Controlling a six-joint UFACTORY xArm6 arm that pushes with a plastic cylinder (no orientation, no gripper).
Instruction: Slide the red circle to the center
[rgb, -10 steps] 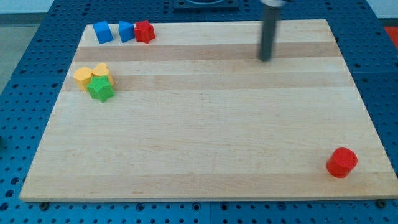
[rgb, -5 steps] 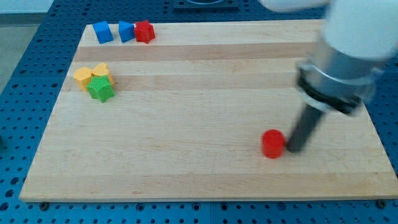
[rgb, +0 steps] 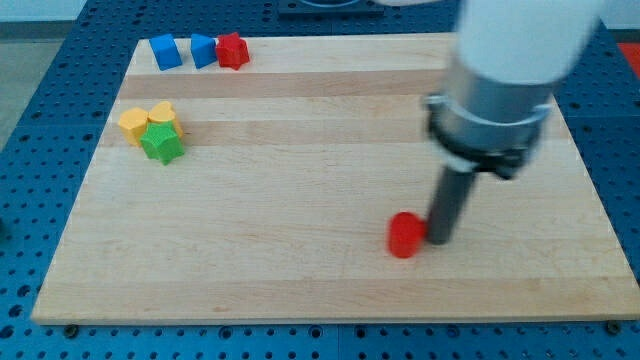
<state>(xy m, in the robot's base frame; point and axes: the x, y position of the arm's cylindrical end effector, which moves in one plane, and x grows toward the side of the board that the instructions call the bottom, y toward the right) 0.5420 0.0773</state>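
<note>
The red circle (rgb: 405, 235) lies on the wooden board (rgb: 300, 190), right of the board's middle and toward the view's bottom. My tip (rgb: 439, 240) stands just to the circle's right, touching or nearly touching it. The arm's pale body rises above it toward the view's top right and hides part of the board there.
Two blue blocks (rgb: 166, 52) (rgb: 203, 50) and a red block (rgb: 232, 50) sit in a row at the board's top left. Two yellow blocks (rgb: 135, 125) (rgb: 162, 114) and a green star-like block (rgb: 162, 143) cluster at the left edge.
The red circle has slid from the bottom right corner leftward and a little up, pushed by my tip, which came down from the board's top and now trails on its right.
</note>
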